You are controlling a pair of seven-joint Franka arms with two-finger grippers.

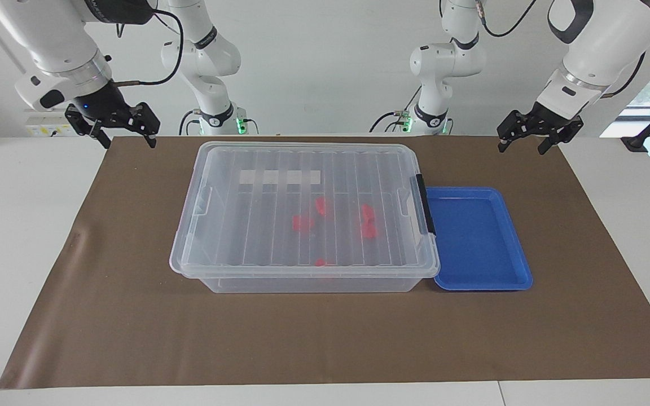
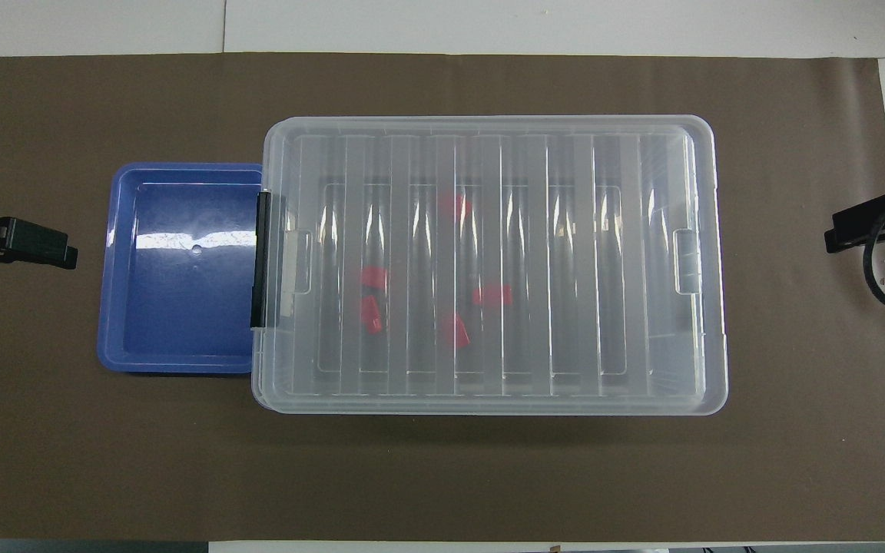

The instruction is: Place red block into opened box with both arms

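- The left gripper (image 1: 527, 138) hangs in the air over the brown mat (image 1: 133, 316) at the left arm's end of the table, its fingers spread wide and holding nothing.
- Below this claw and toward the table's middle lies the shallow blue tray (image 1: 508, 225), which touches the box on its black-latch end.
- The right gripper (image 1: 124, 137) hangs over the mat's edge at the right arm's end of the table, fingers wide apart and empty.
- From this claw, the box (image 1: 201, 237) sits lower and toward the middle of the table, well apart from it; its ribbed clear lid (image 2: 673, 153) lies flat on top and covers it fully.
- The black latch (image 1: 424, 204) is on the box end that faces the left gripper.
- Several red blocks (image 2: 374, 277) show through the lid, on the box floor; they are blurred by the plastic, so I cannot tell which is the elongated one.
- Neither claw touches the box, the tray or any block.
- A white label strip (image 1: 280, 177) shows on the part of the box nearer the robots.
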